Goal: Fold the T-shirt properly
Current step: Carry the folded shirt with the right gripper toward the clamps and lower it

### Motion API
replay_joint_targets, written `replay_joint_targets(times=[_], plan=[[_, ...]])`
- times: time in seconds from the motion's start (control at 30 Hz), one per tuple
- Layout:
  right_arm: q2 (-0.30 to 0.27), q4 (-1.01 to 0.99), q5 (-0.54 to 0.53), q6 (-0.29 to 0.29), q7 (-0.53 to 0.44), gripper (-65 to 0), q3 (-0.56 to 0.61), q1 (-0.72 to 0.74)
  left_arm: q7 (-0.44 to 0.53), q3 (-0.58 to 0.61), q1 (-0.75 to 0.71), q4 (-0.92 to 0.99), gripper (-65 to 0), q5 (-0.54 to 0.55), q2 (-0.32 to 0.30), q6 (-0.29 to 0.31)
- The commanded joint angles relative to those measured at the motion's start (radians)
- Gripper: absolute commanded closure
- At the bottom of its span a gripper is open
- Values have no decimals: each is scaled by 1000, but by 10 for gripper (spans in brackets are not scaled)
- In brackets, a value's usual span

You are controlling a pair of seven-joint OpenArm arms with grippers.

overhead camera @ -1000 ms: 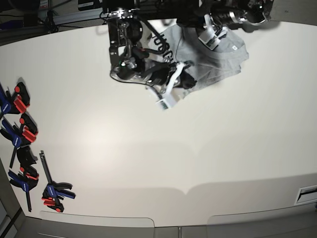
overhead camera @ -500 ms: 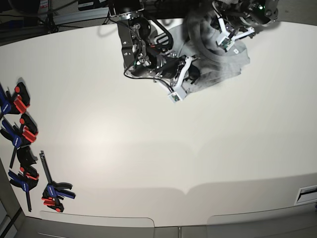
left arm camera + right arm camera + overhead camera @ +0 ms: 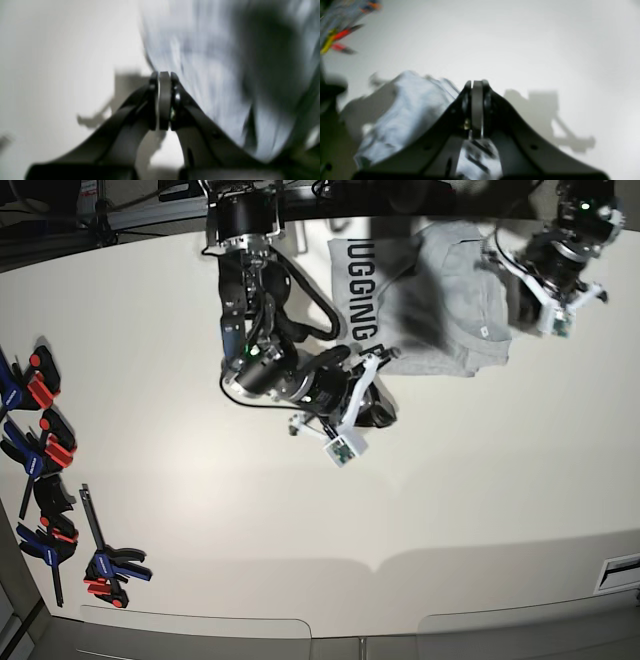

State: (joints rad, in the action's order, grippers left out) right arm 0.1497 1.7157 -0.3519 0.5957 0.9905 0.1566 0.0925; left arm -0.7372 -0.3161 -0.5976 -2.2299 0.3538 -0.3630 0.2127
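The grey T-shirt [image 3: 450,300] lies bunched at the back of the table, with black lettering [image 3: 362,290] showing on its left part. My right gripper [image 3: 381,412] hovers just in front of the shirt's lower left corner. In the right wrist view its fingers [image 3: 476,83] are pressed shut and hold nothing, and the T-shirt [image 3: 412,107] lies below and to the left. My left gripper [image 3: 528,300] sits at the shirt's right edge. The blurred left wrist view shows it [image 3: 163,75] shut against the edge of the T-shirt [image 3: 212,62], with no cloth seen between the fingers.
Several blue and red clamps [image 3: 45,460] lie along the table's left edge. A dark frame with cables [image 3: 150,210] runs behind the table. Bare white tabletop [image 3: 350,520] stretches in front of the arms. A small vent [image 3: 622,570] is at the right front edge.
Both arms have pulled off the T-shirt: the right one came toward the front, the left one swung out to the right. The shirt now lies flatter, with its lettering uncovered.
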Motion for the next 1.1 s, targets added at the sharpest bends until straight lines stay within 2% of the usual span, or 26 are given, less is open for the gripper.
replay_joint_targets(times=[0.0, 0.03, 0.13, 0.23, 0.37, 0.47, 0.57, 0.63, 0.7, 0.73, 0.8, 0.87, 0.9, 0.97, 1.07], plan=[[7, 16, -55, 53, 3, 0, 9, 23, 24, -39, -3, -41, 0, 11, -9, -1], [7, 16, -94, 101, 39, 0, 21, 26, 29, -76, -3, -62, 0, 16, -9, -1], [7, 10, -215, 102, 158, 0, 86, 27, 28, -171, -4, -79, 0, 19, -9, -1], [-11, -14, -312, 102, 234, 0, 190, 27, 27, -236, -16, -70, 0, 28, -9, -4], [-45, -104, -343, 102, 279, 0, 345, 32, 24, -293, -32, -68, 0, 53, -9, -4], [-50, -216, -333, 102, 307, 0, 423, 42, 11, -300, -32, -68, 0, 53, -8, -4], [-50, -344, -320, 102, 307, 0, 441, 57, 5, -300, -32, -68, 0, 68, -2, -4], [-50, -435, -229, 102, 274, 0, 431, 78, 3, -300, -35, -68, 0, 68, 0, -4], [-50, -529, -45, 102, 176, 0, 395, 107, 1, -300, -35, -67, 0, 67, 0, -4], [-50, -577, 57, 64, 125, 0, 365, 124, 1, -300, -35, -67, 0, 68, 0, -4], [-51, -667, 242, -98, 31, 0, 274, 156, 1, -300, -35, -67, 0, 68, 0, -4], [-56, -739, 359, -239, -26, 0, 145, 187, 1, -300, -35, -67, 0, 68, 0, -4], [-64, -761, 383, -285, -34, 0, 76, 200, 1, -300, -35, -67, 0, 68, 0, -4], [-89, -776, 392, -340, -26, 0, -67, 218, 1, -300, -35, -67, 0, 68, 0, -4], [-140, -775, 406, -354, -9, 0, -282, 226, 1, -300, -35, -67, 0, 73, 0, -4]])
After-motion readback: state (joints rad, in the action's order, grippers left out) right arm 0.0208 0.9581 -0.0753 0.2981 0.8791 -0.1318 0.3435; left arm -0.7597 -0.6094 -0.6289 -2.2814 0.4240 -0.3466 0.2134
